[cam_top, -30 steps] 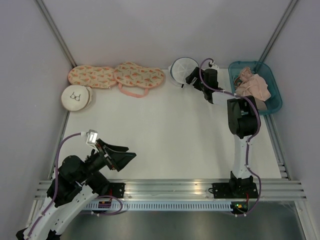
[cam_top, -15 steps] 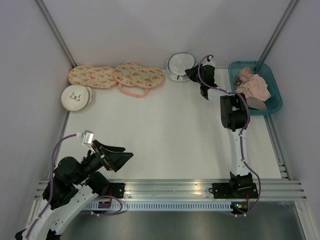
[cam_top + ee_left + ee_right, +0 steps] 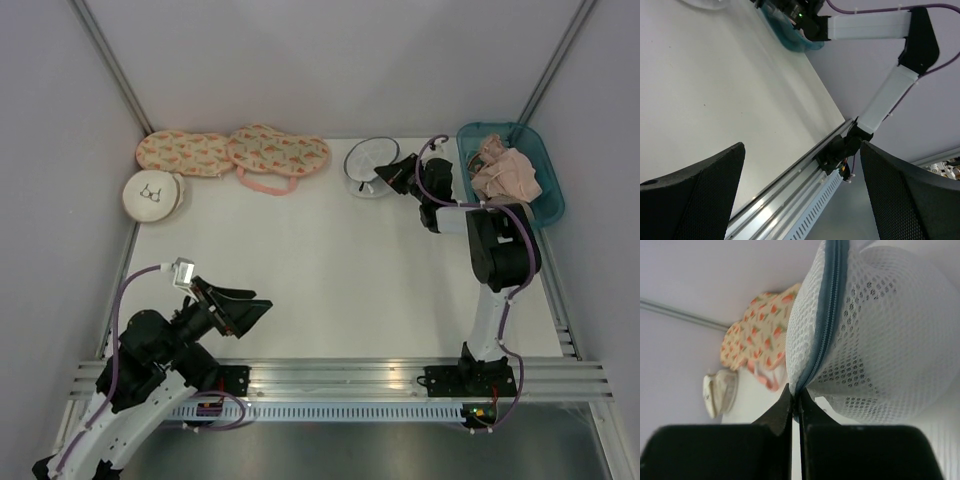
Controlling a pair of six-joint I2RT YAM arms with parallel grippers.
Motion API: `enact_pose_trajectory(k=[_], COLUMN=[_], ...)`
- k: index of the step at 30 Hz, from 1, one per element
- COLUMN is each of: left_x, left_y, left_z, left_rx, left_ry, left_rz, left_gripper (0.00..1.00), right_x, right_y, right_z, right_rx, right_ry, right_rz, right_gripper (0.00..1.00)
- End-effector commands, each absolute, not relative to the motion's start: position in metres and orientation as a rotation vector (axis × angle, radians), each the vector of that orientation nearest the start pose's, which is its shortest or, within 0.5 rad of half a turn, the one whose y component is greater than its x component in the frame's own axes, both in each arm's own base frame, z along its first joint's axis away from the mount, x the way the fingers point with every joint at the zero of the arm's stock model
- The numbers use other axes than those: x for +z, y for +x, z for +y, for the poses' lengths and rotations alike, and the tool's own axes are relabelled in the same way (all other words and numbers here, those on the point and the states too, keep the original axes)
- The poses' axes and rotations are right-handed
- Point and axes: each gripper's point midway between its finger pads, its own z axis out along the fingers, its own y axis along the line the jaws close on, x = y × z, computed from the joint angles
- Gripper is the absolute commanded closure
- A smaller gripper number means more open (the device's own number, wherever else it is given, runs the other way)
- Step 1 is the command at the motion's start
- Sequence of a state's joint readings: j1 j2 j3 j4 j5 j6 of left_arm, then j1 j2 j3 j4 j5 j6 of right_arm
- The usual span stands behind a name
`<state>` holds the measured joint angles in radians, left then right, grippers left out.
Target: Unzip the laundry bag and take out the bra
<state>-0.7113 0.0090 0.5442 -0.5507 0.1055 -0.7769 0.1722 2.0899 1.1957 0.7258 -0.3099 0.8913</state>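
The laundry bag (image 3: 371, 158) is a round white mesh pouch with a dark zipper rim, lying at the back of the table, right of centre. My right gripper (image 3: 393, 174) is at its right edge. In the right wrist view the laundry bag (image 3: 880, 340) fills the upper right, and my right gripper (image 3: 796, 404) is shut on the grey-blue zipper (image 3: 827, 315) at the rim. The bra is hidden. My left gripper (image 3: 246, 312) hangs open over the near left of the table, far from the bag. In the left wrist view my left gripper (image 3: 802, 200) holds nothing.
A teal bin (image 3: 546, 190) with pink and beige garments stands at the back right, close to the right arm. Two pink patterned cases (image 3: 235, 153) and a cream round pouch (image 3: 153, 195) lie at the back left. A metal rail (image 3: 340, 375) runs along the near edge.
My right gripper has shut on the bag's zipper rim and drawn back towards me. The bag has shifted nearer and to the right with it. The left arm has barely moved.
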Motion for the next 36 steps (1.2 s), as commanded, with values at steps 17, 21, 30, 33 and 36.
enact_pose_trajectory(k=[17, 21, 30, 33, 36], left_x=[0.241, 0.216, 0.206, 0.203, 0.203], left_y=[0.189, 0.195, 0.192, 0.187, 0.19], left_z=[-0.226, -0.233, -0.266, -0.289, -0.3], left_rx=[-1.581, -1.651, -1.819, -1.891, -1.946], left_ry=[-0.407, -0.664, -0.856, -0.856, -0.877], left_rz=[1.64, 1.746, 1.837, 1.91, 1.885], left_gripper=[0.01, 0.01, 0.01, 0.01, 0.04], right_x=[0.206, 0.211, 0.209, 0.21, 0.212], right_y=[0.272, 0.25, 0.218, 0.211, 0.205], right_z=[0.228, 0.223, 0.229, 0.233, 0.237], right_rx=[1.578, 1.647, 1.672, 1.688, 1.705], right_ry=[0.468, 0.525, 0.52, 0.495, 0.467], right_rz=[1.699, 1.606, 1.56, 1.56, 1.56], right_gripper=[0.99, 1.0, 1.0, 1.0, 0.99])
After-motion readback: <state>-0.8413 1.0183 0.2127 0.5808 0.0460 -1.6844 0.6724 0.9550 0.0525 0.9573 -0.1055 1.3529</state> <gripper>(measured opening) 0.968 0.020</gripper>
